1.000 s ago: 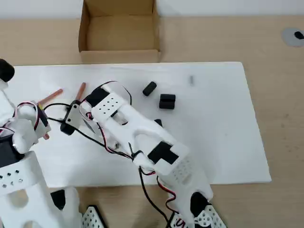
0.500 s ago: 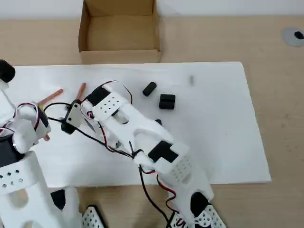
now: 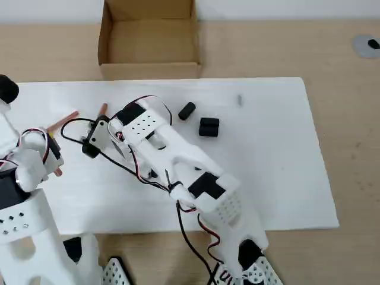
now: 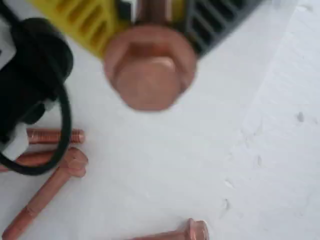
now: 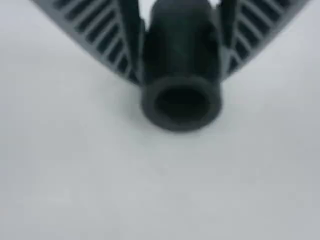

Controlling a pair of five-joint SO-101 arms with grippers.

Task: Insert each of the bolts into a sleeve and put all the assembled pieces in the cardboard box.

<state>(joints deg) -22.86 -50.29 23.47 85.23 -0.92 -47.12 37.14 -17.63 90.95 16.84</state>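
Left gripper (image 4: 151,11) is clamped on a copper bolt (image 4: 149,75); right gripper (image 5: 180,35) is clamped on a black sleeve (image 5: 181,97), ready for mating.
Both pieces hang over the white sheet (image 3: 267,166) on the left arm's side, with loose bolts (image 4: 50,136) lying on the sheet below and spare sleeves (image 3: 186,110) farther along, well apart from the cardboard box (image 3: 148,70) past the sheet's far edge. The step likely goes best if the bolt's shank and the sleeve's open bore share one axis before either arm advances. Then feed slowly with both grips firm, and stop once the head seats on the rim. The head hides the shank from the left wrist view, so how the tip stands to the bore cannot be told.
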